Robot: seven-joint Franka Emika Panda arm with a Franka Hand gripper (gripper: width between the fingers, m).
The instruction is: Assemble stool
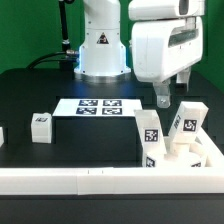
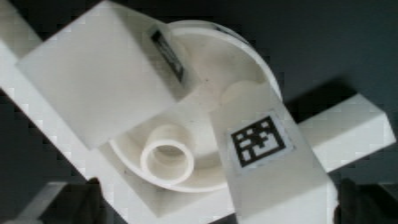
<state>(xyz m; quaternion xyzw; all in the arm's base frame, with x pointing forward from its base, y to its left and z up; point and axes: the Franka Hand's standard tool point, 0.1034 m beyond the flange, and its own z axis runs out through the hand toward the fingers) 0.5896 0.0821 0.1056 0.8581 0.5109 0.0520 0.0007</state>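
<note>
A black bench (image 1: 30,95) fills most of the exterior view. A green wall (image 1: 25,30) stands behind it, and the white robot base (image 1: 100,45) is at top centre. The thin flat white marker board (image 1: 97,105) lies mid-frame. A long white border bar (image 1: 90,178) runs across the bottom of the frame.

The hand (image 1: 173,92) hangs on the exterior view's right, its jaws spread wide with nothing between them.

Below it, just behind the bar, stand two short white blocky legs with black-and-white square tags: the nearer tagged leg (image 1: 150,133) and the farther tagged leg (image 1: 188,120). A third white leg (image 1: 41,124) sits well apart on the exterior view's left.

The white plastic round disc seat (image 2: 205,110) shows clearly only in the wrist view, with a round hole in it. There a tagged leg lies across part of it and a second tagged leg covers another part. That view is blurred, so I cannot tell whether they touch the seat. In the exterior view the seat can be made out at lower right, partly hidden behind the tagged legs. A white piece at the far left edge is cut off.
</note>
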